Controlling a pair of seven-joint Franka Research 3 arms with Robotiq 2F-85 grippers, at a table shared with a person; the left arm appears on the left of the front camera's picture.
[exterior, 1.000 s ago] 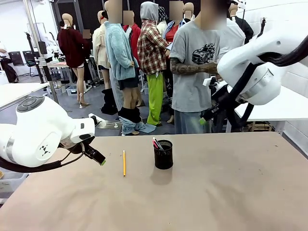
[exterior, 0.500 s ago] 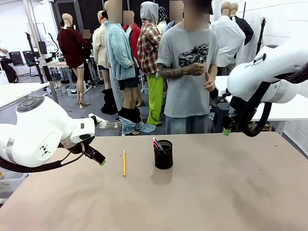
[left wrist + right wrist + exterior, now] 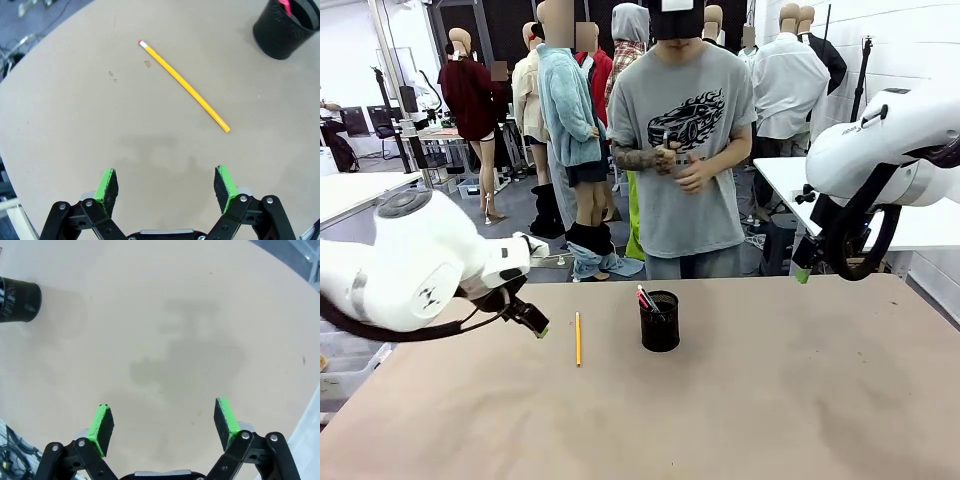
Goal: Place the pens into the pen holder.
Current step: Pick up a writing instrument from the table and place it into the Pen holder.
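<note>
yellow wooden pencil (image 3: 577, 338) is lying toward the far edge of the tan table (image 3: 770, 400), left of the black wire-mesh cylindrical pen holder (image 3: 660, 321) (red-tipped marker (image 3: 645, 297) poking out). left gripper (image 3: 535, 325) is hovering beside the pencil, jaws spread apart and empty; right gripper (image 3: 802, 270) is hanging above the far edge's right side, likewise spread and empty.

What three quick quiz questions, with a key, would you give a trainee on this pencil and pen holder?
1. Pick one: in the front view, the yellow pencil lies flat on the table on which side of the pen holder? A left, B right, C behind.
2. True or false: the left arm's jaws are shut on the pencil.
3. Short answer: what colour is the pen tip sticking out of the holder?
Key: 1 A. 2 False, they stand open. 3 Red.
</note>
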